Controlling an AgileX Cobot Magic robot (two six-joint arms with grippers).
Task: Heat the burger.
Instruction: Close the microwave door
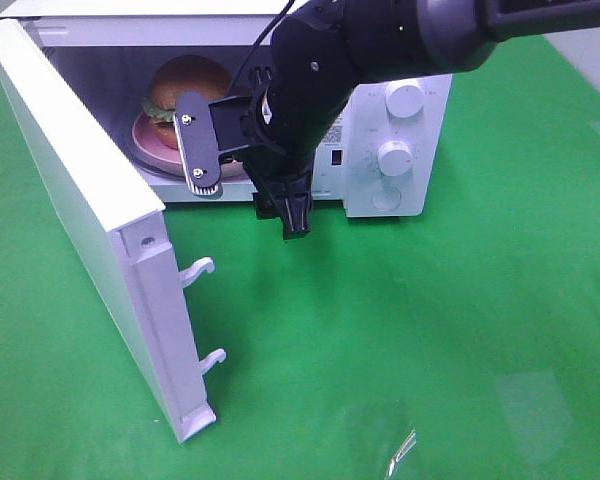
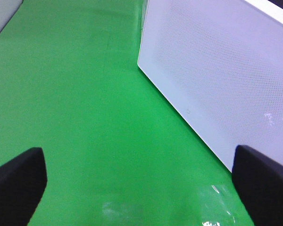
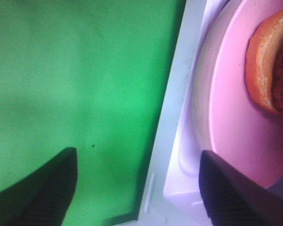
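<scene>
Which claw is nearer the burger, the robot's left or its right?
Right. The right claw hangs open at the mouth of the microwave, just in front of the pink plate holding the burger. The left claw is beside the open door, over the green cloth.

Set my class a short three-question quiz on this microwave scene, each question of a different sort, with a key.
1. True or false: the door of the microwave is shut.
2. The burger sits on: A) a pink plate inside the microwave; B) the green cloth; C) the bare oven floor.
3. Fill in: the right gripper has its jaws ____ and holds nothing.

Key: 1 false; 2 A; 3 open.
</scene>
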